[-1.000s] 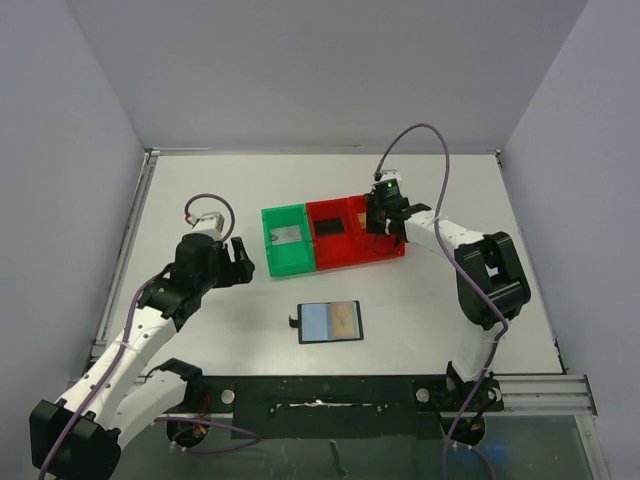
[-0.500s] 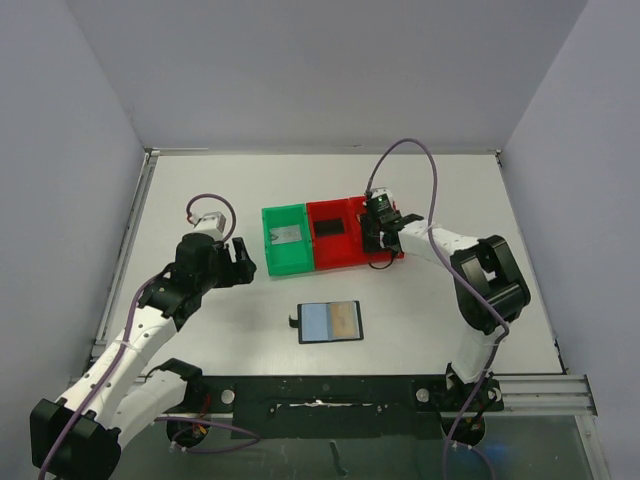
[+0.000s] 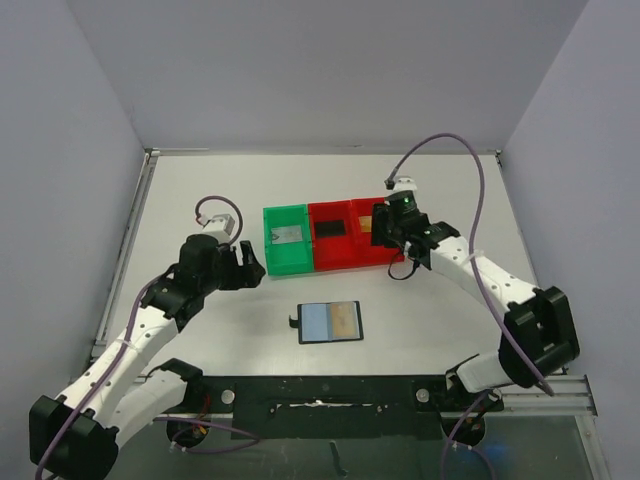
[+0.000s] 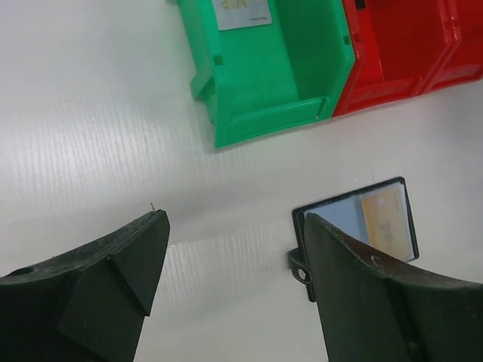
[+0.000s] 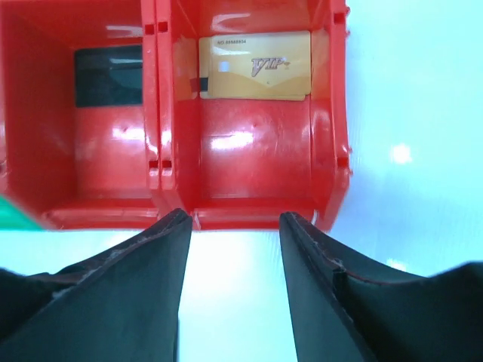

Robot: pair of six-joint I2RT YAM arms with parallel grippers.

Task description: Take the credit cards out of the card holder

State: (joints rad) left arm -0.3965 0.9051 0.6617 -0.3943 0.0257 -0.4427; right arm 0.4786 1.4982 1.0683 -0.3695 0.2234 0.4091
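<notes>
White tabletop [image 3: 200,190]: the card holder [image 3: 330,322] lies open, and beyond it the gold card [image 5: 256,65], black card [image 5: 109,75] and pale grey card [image 3: 288,235] rest in a row of bins [image 3: 335,262]. My right gripper [image 5: 234,219] hovers there, parted and empty; my left gripper [image 4: 235,222], wide open and empty, hangs left of the card holder.
</notes>
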